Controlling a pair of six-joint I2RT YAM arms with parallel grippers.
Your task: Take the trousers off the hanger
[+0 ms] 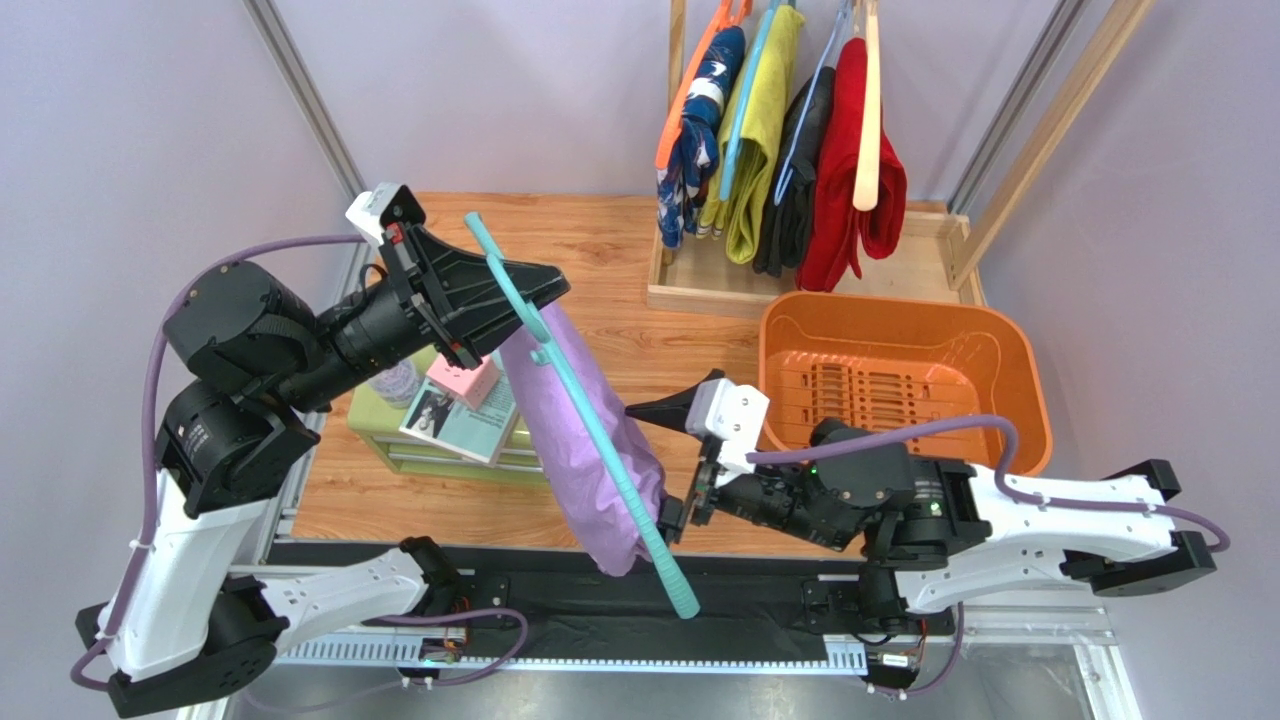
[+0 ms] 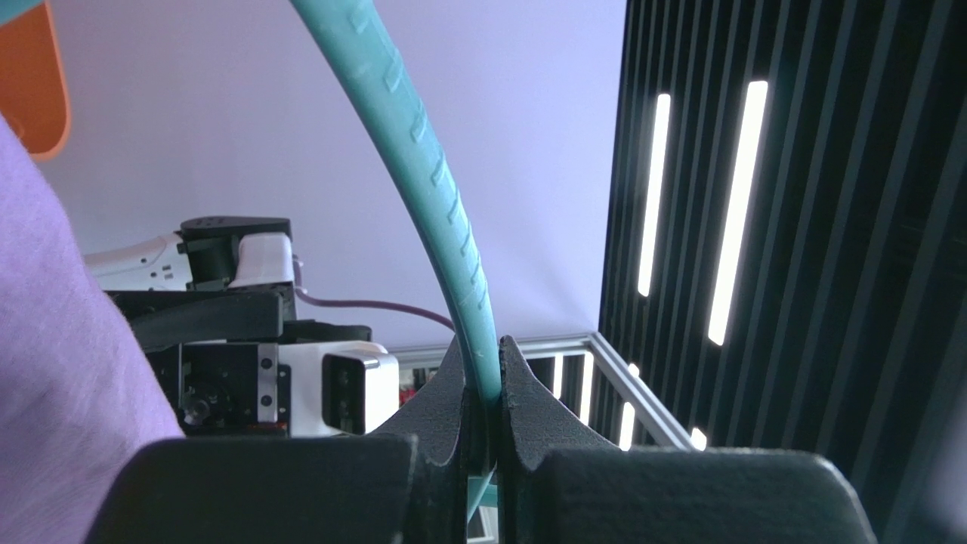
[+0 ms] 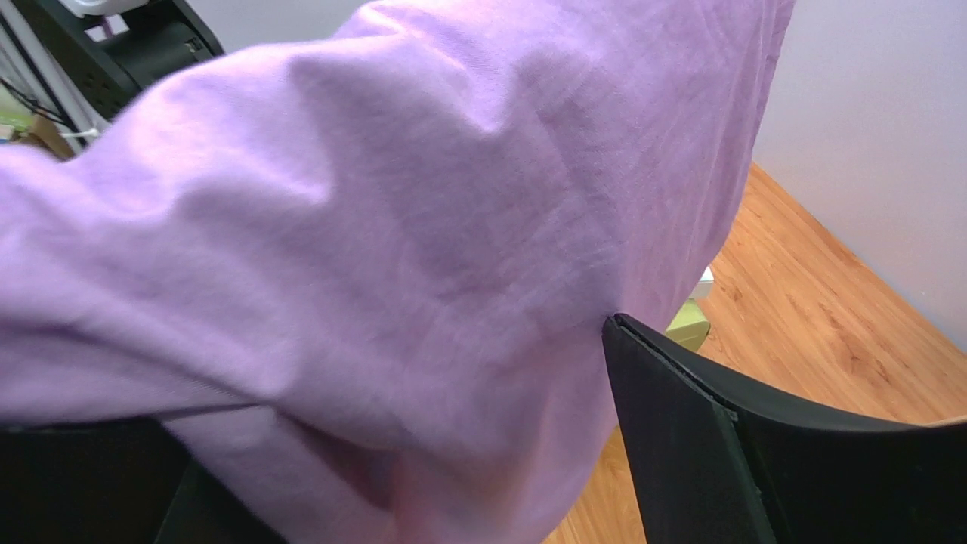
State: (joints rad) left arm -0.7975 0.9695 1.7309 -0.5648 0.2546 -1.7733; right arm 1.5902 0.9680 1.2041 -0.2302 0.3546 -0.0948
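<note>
**Spotter:** Where are the lilac trousers (image 1: 594, 435)?

**Operator:** Draped over the teal hanger (image 1: 663, 549). It slants from above the table (image 1: 631, 308) down past its near edge. My left gripper (image 2: 485, 385) pinches the hanger's upper stretch tight.

**Spotter:** And the right gripper (image 1: 672, 459)?

**Operator:** Its fingers (image 3: 726, 453) are spread wide. Lilac cloth bulges between them and touches one, but I see no clamp.

**Spotter:** Room to move?

**Operator:** There's bare wood between the trousers and the rack (image 1: 706, 288) base. The orange basket (image 1: 902, 320) stands just right of my right wrist. Boxes (image 1: 394, 438) sit beneath my left arm.
</note>
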